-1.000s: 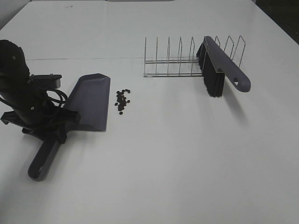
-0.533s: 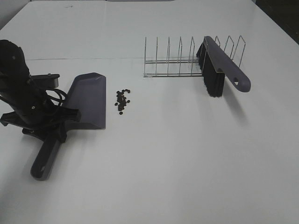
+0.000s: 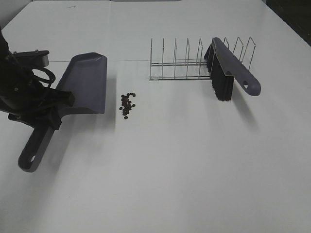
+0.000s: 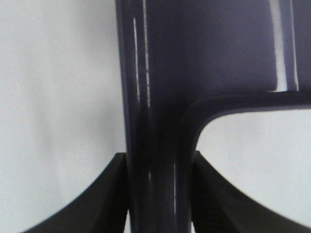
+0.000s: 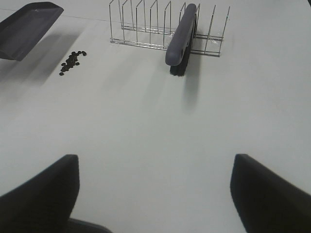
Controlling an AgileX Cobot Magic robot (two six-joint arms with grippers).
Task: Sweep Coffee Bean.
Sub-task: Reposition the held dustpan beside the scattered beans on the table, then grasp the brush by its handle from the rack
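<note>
The coffee beans (image 3: 127,105) lie in a small loose cluster on the white table; they also show in the right wrist view (image 5: 72,62). My left gripper (image 3: 51,114) is shut on the handle of the grey-purple dustpan (image 3: 86,83) and holds it tilted just above the table, left of the beans. The left wrist view shows the handle (image 4: 155,121) between the fingers (image 4: 104,199). The dustpan also shows in the right wrist view (image 5: 26,26). My right gripper (image 5: 155,194) is open and empty over bare table, out of the exterior view.
A grey-purple brush (image 3: 232,70) with black bristles leans in a wire rack (image 3: 180,63) at the back right; both show in the right wrist view, brush (image 5: 181,39) and rack (image 5: 141,26). A seam crosses the table (image 3: 170,170) behind the rack.
My left gripper has lifted the dustpan straight up. Beans, brush and rack have not moved.
</note>
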